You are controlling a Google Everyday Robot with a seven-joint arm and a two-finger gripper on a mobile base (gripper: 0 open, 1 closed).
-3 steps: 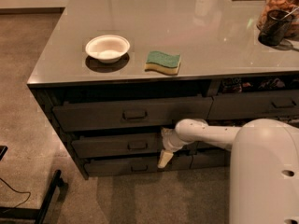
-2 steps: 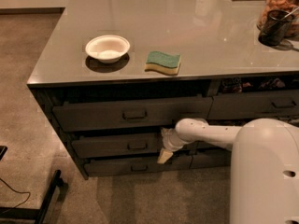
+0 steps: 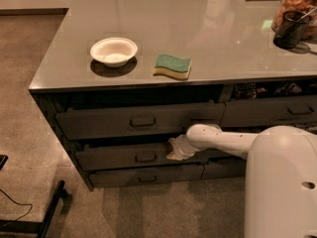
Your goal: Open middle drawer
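the middle drawer [image 3: 114,157] is sitting between one taller drawer [image 3: 99,124] and one slimmer drawer [image 3: 119,177], the gripper [image 3: 176,151] hanging at its right end (how wide, i cannot tell); one bowl [image 3: 114,51] and one sponge [image 3: 172,66] are lying on the counter [image 3: 208,33] above.

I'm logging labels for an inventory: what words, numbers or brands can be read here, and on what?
No text can be read anywhere.
Items under the counter's right edge: any print is too blurred.
Gripper, at the middle drawer front beside its pull: no marking shows.
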